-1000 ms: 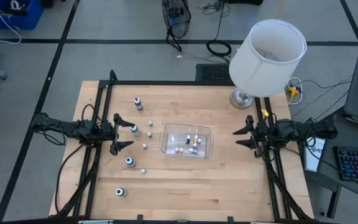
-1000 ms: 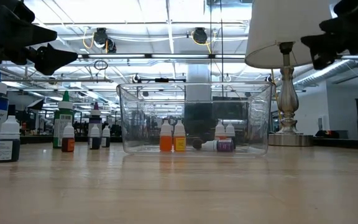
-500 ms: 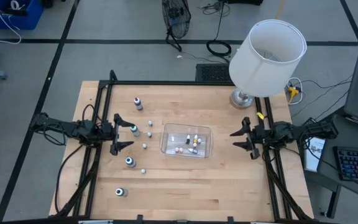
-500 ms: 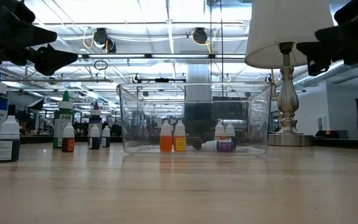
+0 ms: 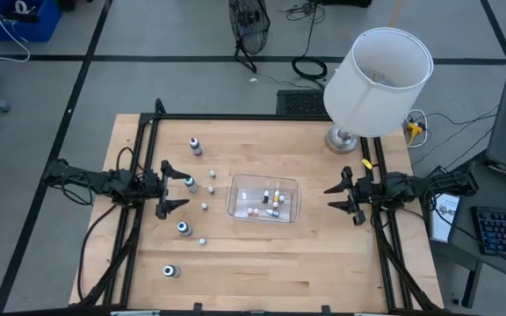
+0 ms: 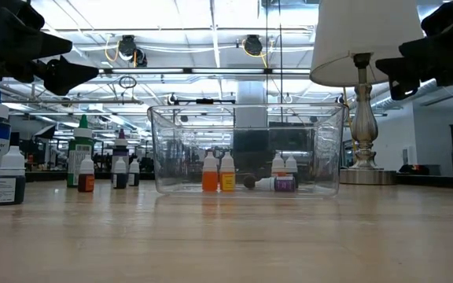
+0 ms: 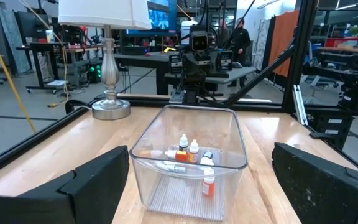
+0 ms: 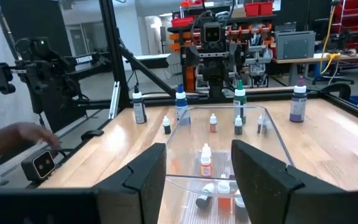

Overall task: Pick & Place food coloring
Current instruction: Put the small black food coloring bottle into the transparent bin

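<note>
In the clear tub (image 5: pixel 263 199), seven bottles (image 5: pixel 276 197), both end effectors (image 5: pixel 172 190) (image 5: pixel 344 194) open, empty.

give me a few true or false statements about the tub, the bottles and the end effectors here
1. The clear tub already holds several small bottles. True.
2. The left end effector grips a bottle. False: it is open and holds nothing.
3. Bottles stand on the table between the tub and the left end effector. True.
4. The lamp lies tipped over inside the tub. False: it stands upright at the table's far corner.
5. The right end effector is inside the tub. False: it hangs beside it, empty.
</note>
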Robot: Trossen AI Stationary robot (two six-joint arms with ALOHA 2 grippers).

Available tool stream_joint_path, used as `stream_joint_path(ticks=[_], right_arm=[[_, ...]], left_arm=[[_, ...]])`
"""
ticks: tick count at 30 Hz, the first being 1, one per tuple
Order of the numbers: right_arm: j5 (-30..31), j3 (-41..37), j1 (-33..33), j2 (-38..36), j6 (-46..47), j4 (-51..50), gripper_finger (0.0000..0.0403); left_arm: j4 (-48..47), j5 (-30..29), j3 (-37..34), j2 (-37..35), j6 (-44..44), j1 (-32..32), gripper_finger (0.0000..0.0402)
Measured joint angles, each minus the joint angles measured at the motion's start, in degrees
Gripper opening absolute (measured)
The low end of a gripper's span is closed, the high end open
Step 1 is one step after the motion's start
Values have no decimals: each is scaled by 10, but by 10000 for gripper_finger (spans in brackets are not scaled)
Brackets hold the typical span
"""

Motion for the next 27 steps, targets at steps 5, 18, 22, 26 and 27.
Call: stream_joint_path(ticks=[5, 18, 22, 26, 27], right_arm=[[0, 0, 0, 0, 0, 0, 169], [1, 0, 0, 0, 0, -1, 169], [1, 0, 0, 0, 0, -2, 169], [1, -1, 0, 0, 0, -2, 169], [1, -1, 0, 0, 0, -2, 169]], left_arm=[[0, 0, 0, 0, 0, 0, 390], [66, -57, 0, 0, 22, 0, 390], [75, -70, 0, 5, 14, 0, 390], [114, -186, 0, 11, -11, 0, 390], [114, -237, 0, 13, -28, 0, 390]])
